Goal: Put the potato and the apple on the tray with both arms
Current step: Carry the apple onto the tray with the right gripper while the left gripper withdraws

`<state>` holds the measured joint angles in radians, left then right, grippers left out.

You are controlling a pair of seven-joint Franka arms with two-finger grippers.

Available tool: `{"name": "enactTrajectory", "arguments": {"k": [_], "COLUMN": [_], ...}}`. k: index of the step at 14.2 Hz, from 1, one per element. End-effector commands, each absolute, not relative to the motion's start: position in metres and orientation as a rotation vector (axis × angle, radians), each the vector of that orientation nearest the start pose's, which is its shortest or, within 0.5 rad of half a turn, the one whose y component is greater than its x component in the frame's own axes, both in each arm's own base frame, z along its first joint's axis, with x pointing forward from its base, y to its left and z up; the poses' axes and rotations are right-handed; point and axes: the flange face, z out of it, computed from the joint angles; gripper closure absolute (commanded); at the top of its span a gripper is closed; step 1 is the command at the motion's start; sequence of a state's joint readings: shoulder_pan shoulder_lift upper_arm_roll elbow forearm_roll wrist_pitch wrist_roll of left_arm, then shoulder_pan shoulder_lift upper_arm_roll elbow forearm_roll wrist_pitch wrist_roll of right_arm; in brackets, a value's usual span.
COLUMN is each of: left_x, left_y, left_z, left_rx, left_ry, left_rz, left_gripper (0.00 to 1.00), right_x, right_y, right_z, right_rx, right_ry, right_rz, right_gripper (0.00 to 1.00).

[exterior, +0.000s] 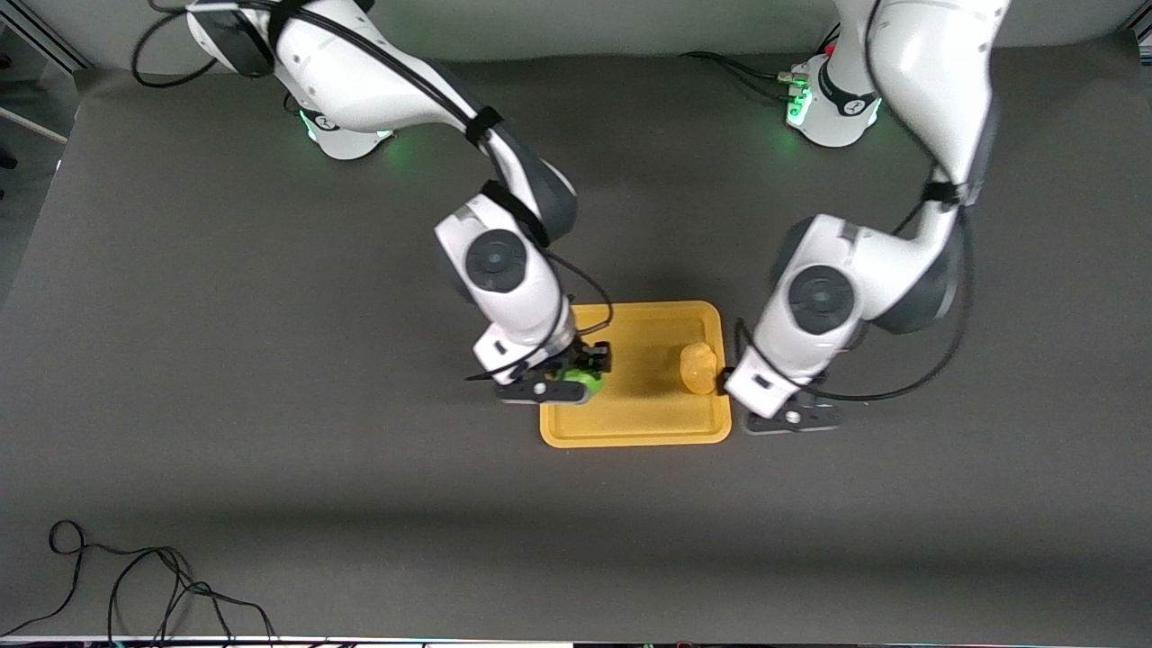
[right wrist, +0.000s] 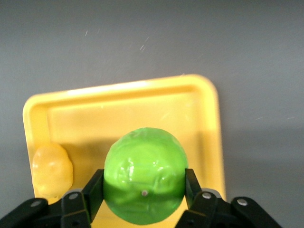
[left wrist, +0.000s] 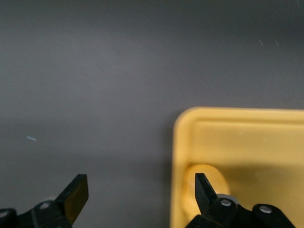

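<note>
Already over the tray (exterior: 634, 427): your right end effector (exterior: 576, 376) pinches the apple (right wrist: 145, 174).
Lower it straight down at the right arm's end; the potato (exterior: 697, 367) lies on the tray's other end, beside your spread, empty left end effector (left wrist: 137, 194).

The potato (exterior: 698, 368) lies in the tray (exterior: 643, 427), at the side toward the left arm's end of the table. The apple (exterior: 576, 382) is over the tray's side toward the right arm's end.

No readable text, labels, brands or numbers anywhere: nothing legible on arms, tray, fruit or table from any view.
</note>
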<state>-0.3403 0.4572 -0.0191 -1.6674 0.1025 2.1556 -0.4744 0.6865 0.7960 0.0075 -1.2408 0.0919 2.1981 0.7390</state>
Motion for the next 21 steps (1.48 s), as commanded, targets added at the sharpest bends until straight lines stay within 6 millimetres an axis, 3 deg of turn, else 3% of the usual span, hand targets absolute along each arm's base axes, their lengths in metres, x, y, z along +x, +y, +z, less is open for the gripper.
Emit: {"name": "enactTrajectory", "arguments": {"k": [1, 5, 7, 9, 13, 16, 17, 19, 21], "left_x": [0.639, 0.642, 0.643, 0.643, 0.643, 0.642, 0.641, 0.639, 0.635], "left_y": [-0.177, -0.101, -0.062, -0.032, 0.007, 0.027, 0.028, 0.028, 0.028], "left_z": [0.380, 0.420, 0.430, 0.435, 0.441, 0.443, 0.446, 0.452, 0.463], "left_rx": [-3.080, -3.066, -3.061, -3.057, -3.051, -3.050, -3.049, -3.048, -3.060], "left_ry": [-0.030, 0.060, 0.118, 0.150, 0.172, 0.185, 0.184, 0.179, 0.169], "left_rz": [-0.090, -0.067, -0.060, -0.053, -0.063, -0.064, -0.073, -0.084, -0.102], "left_gripper": [0.00, 0.00, 0.00, 0.00, 0.00, 0.00, 0.00, 0.00, 0.00], "right_x": [0.580, 0.573, 0.573, 0.573, 0.573, 0.573, 0.574, 0.577, 0.587], "right_y": [0.534, 0.538, 0.539, 0.539, 0.539, 0.539, 0.538, 0.538, 0.519], "right_z": [0.275, 0.243, 0.230, 0.229, 0.227, 0.228, 0.231, 0.250, 0.300], "right_rx": [-2.961, -2.997, -2.983, -2.983, -2.995, -2.993, -2.990, -2.973, -2.963], "right_ry": [0.165, 0.153, 0.153, 0.152, 0.141, 0.140, 0.140, 0.140, 0.158], "right_rz": [-0.105, -0.081, -0.103, -0.106, -0.114, -0.119, -0.121, -0.141, -0.166], "right_gripper": [0.82, 0.82, 0.82, 0.79, 0.57, 0.12, 0.00, 0.00, 0.00]}}
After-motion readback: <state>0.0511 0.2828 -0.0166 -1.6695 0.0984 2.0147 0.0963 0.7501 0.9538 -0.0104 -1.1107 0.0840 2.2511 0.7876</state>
